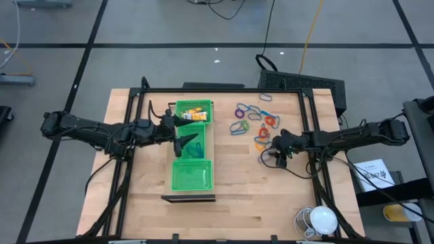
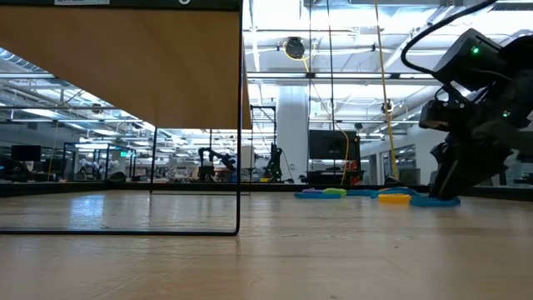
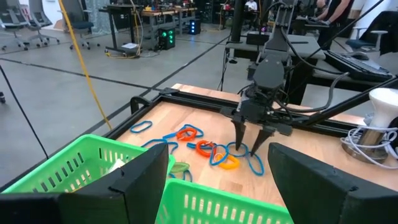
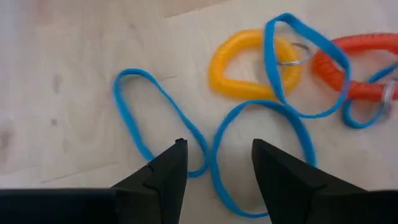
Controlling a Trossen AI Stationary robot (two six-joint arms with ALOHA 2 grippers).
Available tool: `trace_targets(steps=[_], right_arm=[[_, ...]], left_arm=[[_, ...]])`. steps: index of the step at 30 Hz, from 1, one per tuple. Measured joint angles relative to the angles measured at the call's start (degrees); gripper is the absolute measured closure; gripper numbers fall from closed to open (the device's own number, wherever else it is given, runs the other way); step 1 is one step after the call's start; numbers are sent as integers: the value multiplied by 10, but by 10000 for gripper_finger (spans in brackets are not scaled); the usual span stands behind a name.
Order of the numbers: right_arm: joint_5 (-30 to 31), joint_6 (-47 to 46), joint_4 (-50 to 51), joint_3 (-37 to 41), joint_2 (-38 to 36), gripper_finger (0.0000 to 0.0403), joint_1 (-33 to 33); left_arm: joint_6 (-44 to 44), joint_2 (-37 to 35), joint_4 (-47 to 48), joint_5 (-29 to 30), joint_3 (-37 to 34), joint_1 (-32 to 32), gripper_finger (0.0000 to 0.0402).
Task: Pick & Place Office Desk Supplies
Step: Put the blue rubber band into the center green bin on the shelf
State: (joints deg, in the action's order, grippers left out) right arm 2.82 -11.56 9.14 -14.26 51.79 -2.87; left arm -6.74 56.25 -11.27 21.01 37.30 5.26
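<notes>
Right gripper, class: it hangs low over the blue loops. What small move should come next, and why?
Probably close the right gripper and lift. Its fingers are open and straddle a strand of the blue loop lying flat on the table, beside the yellow ring. The left gripper waits open over the green tray.

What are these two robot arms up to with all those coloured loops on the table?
The right gripper is down on the table at the pile of coloured loops, its fingers open either side of a blue loop, not gripping it yet. Next to that lie a yellow ring and an orange-red one. The left gripper hangs open over the long green tray, whose far compartment holds small yellow pieces.
</notes>
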Motion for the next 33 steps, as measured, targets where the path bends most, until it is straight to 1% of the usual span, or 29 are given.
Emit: trace_targets(steps=[4,7,9,11,14,19,23,25,28,33], right_arm=[[30,9,-17,0,0,236,0],[31,15,-52,0,0,236,0],[46,6,-69,-1,6,236,0],[62,-9,-80,-1,16,236,-1],[60,-15,-80,-1,40,236,0],[63,-53,-79,-3,82,236,0],[79,-75,-83,-5,106,242,1],[90,-81,-83,-5,115,254,1],[95,-87,-83,-5,120,284,1],[98,-88,-81,-4,120,358,0]], left_arm=[[0,0,0,0,0,0,121],[-4,0,0,0,0,0,121],[-10,0,0,0,0,0,121],[-11,0,0,0,0,0,121],[-11,0,-1,0,0,0,121],[-13,0,0,0,0,0,121],[-12,0,-1,0,0,0,121],[-12,0,-1,0,0,0,121],[-12,0,-1,0,0,0,121],[-12,0,-1,0,0,0,121]])
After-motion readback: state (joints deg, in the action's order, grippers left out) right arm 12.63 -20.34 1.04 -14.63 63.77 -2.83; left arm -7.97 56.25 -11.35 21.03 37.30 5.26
